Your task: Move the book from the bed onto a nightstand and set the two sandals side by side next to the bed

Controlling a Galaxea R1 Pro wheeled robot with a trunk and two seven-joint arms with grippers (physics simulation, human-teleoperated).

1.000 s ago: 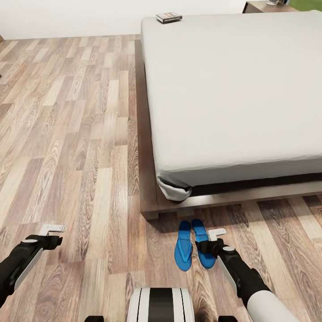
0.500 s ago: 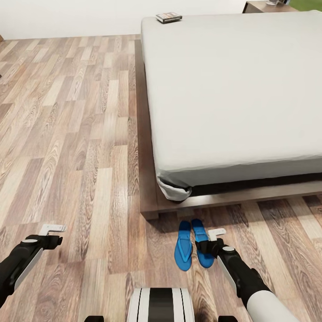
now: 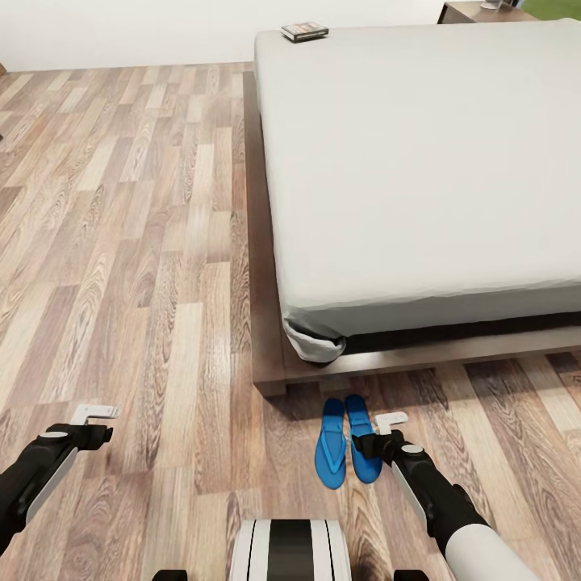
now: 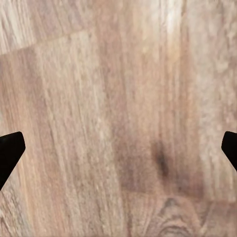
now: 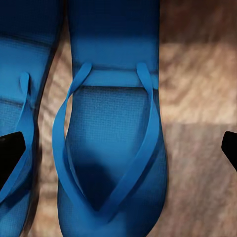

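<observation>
You face the bed [image 3: 420,161], its grey mattress filling the upper right of the head view, with the dark wood base showing along its near and left edges. The wood-plank floor [image 3: 121,242] takes up the rest. A corner of a nightstand [image 3: 472,10] shows beyond the bed's far right corner. The book [image 3: 305,31] lies flat on the mattress at its far left corner, its long side running across your view. The two sandals [image 3: 345,440] lie on the floor just off the bed's near left corner, side by side and almost touching, long axes running toward the bed and away from you. Your right gripper [image 3: 378,436] sits directly over the right-hand sandal [image 5: 111,143]; in the right wrist view its jaws are spread wide, the dark fingertips [image 5: 11,153] at the frame's two edges, with that sandal's V-shaped strap between them and nothing held. Whether the tips touch the sandal cannot be told. Your left gripper [image 3: 90,425] hangs over bare floor well to the left, jaws likewise spread wide and holding nothing.
</observation>
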